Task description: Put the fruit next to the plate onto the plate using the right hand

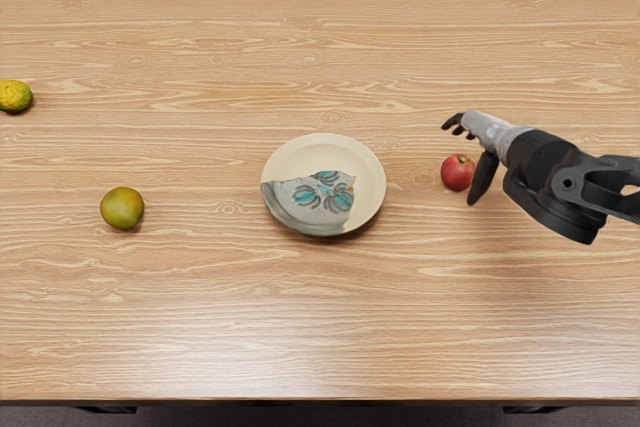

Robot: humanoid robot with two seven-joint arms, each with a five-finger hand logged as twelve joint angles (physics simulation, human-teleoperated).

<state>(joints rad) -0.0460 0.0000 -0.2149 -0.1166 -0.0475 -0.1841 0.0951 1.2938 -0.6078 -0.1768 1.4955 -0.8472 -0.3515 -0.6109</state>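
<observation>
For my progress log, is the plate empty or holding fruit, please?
Empty: the plate shows only its pattern; the apple lies beside it.

Bare table [410, 247] lies between the apple [457, 172] and the plate [300, 155]. The right hand [482, 142] (fingers spread) hangs just beside the apple toward the right edge. A greenish fruit [122, 208] and a yellow fruit [14, 96] sit well apart, near the left edge.

Bright, even light from above leaves the wooden table [320, 337] sharp, with a pale glare across its near part and only a thin, soft shadow under the near edge of the plate [318, 145].
</observation>
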